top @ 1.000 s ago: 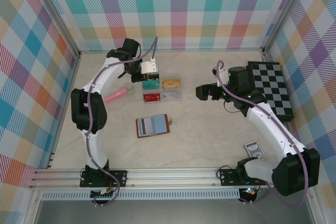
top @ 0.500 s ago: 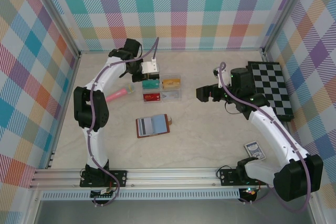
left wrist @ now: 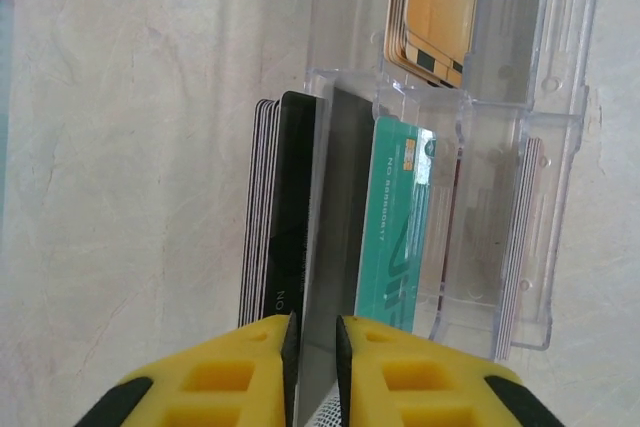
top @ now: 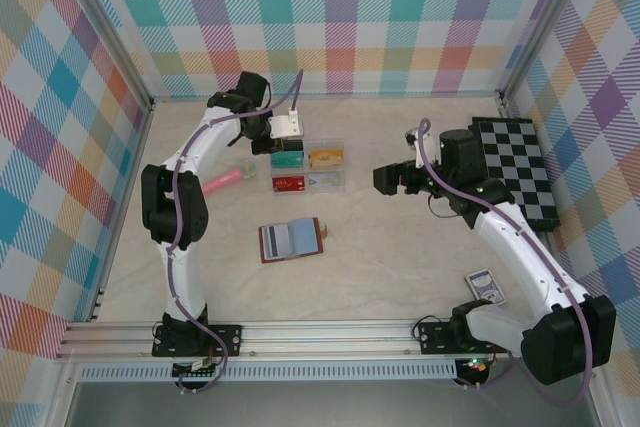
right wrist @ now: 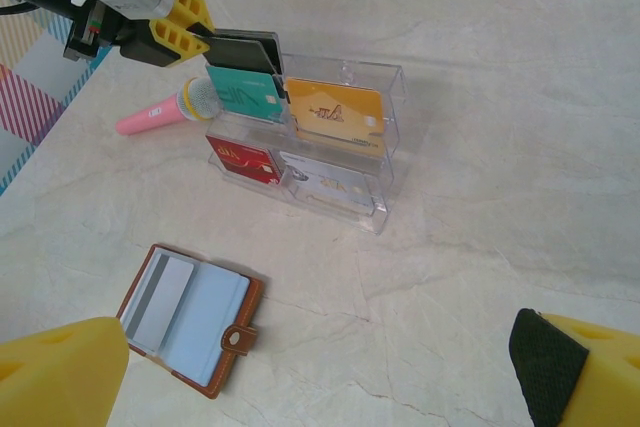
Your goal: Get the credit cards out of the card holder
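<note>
The brown card holder (top: 292, 239) (right wrist: 190, 317) lies open on the table, blue-grey pages up, with a grey card in its left pocket. My left gripper (top: 285, 144) (left wrist: 313, 322) (right wrist: 205, 39) hovers at the back left compartment of the clear plastic box (top: 310, 169) (right wrist: 385, 137). It is opening around a grey card (left wrist: 335, 227) held on edge between a black card stack (left wrist: 295, 197) and a teal card (left wrist: 400, 237) (right wrist: 245, 97). Orange (right wrist: 335, 112), red (right wrist: 240, 159) and silver cards fill the other compartments. My right gripper (top: 385, 179) (right wrist: 320, 347) hangs open, right of the box, holding nothing.
A pink toy microphone (top: 222, 180) (right wrist: 160, 112) lies left of the box. The black-and-white chessboard (top: 515, 167) sits at the far right. A small pack of playing cards (top: 485, 287) lies near the right arm's base.
My left gripper has shifted slightly toward the far wall over the box, now opening around the card. The right arm has barely moved.
</note>
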`<action>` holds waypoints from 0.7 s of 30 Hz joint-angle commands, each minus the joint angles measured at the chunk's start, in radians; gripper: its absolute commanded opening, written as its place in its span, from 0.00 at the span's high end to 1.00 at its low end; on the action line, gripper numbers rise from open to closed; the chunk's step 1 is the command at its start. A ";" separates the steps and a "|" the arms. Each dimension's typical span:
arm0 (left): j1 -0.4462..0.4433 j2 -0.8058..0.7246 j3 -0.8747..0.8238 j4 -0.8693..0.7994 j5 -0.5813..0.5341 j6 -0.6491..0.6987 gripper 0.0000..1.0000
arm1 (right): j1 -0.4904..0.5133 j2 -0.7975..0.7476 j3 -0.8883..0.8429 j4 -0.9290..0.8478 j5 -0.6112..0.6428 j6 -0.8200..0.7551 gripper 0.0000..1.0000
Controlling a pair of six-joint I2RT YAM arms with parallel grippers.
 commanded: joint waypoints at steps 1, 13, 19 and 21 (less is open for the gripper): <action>0.011 0.007 0.035 0.006 0.001 0.006 0.78 | -0.002 0.002 -0.006 0.018 -0.020 -0.008 0.00; 0.013 -0.030 0.027 0.066 0.004 -0.071 0.69 | -0.002 0.009 -0.005 0.020 -0.011 0.009 0.00; 0.014 -0.142 -0.055 0.206 0.056 -0.277 0.63 | 0.003 0.022 0.005 0.014 -0.014 0.076 0.00; 0.014 -0.197 -0.107 0.230 0.096 -0.317 0.62 | 0.007 0.030 0.011 0.009 -0.007 0.116 0.00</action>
